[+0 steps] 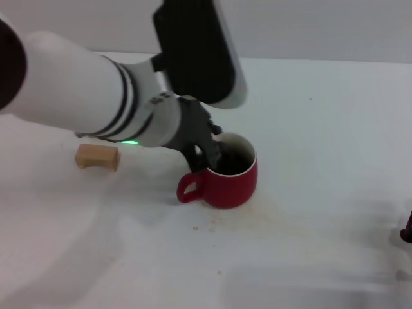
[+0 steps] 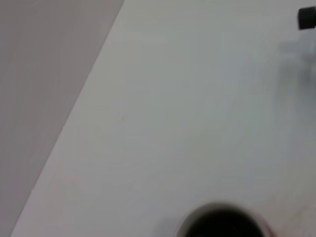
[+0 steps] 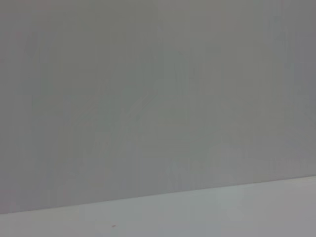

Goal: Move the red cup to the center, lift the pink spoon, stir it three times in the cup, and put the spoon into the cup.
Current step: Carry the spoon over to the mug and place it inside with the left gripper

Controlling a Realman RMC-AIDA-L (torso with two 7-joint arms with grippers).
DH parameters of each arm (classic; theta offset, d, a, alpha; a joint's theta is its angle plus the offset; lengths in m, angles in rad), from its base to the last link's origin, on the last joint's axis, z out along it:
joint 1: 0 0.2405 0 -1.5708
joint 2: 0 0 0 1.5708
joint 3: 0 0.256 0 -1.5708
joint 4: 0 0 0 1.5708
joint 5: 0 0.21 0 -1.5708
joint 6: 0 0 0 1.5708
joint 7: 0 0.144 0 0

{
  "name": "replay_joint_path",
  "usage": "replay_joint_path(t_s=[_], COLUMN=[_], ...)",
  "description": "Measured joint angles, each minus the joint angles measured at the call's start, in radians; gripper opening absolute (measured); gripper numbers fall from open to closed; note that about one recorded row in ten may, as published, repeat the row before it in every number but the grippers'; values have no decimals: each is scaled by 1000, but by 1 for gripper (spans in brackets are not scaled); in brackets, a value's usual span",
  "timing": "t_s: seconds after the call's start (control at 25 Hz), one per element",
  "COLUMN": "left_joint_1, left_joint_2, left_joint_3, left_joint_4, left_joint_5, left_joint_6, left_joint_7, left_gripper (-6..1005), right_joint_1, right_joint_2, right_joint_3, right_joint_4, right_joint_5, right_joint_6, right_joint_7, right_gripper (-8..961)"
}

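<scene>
Red cup (image 1: pixel 228 180) upright, dark liquid inside.

A white table (image 1: pixel 322 244) fills nearly the whole head view, matte and evenly lit, with soft grey shadows pooling along its near edge. Faint specks and a light brownish smudge mark the surface near the middle. Behind its far edge rises a plain pale grey wall (image 1: pixel 309 29), bare and flat. The right wrist view shows that same grey wall (image 3: pixel 158 98) meeting the white tabletop (image 3: pixel 222 212).
</scene>
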Motion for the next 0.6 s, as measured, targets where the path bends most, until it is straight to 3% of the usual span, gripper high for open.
replay_joint_path(t_s=[0.24,0.6], left_joint_1=[-5,78], left_joint_2=[0,6], left_joint_3=[54,22], left_joint_4=[-4,-65], left_joint_5=[-34,2], left_joint_6=[2,-40], left_joint_7=[-4,-8], left_gripper=[173,173], right_joint_1=[-1,5], right_joint_2=[0,0], right_joint_3=[0,0], right_joint_4=[0,0], right_joint_5=[2,-1], right_joint_6=[-1,5], right_joint_7=[0,0], right_gripper=[0,0])
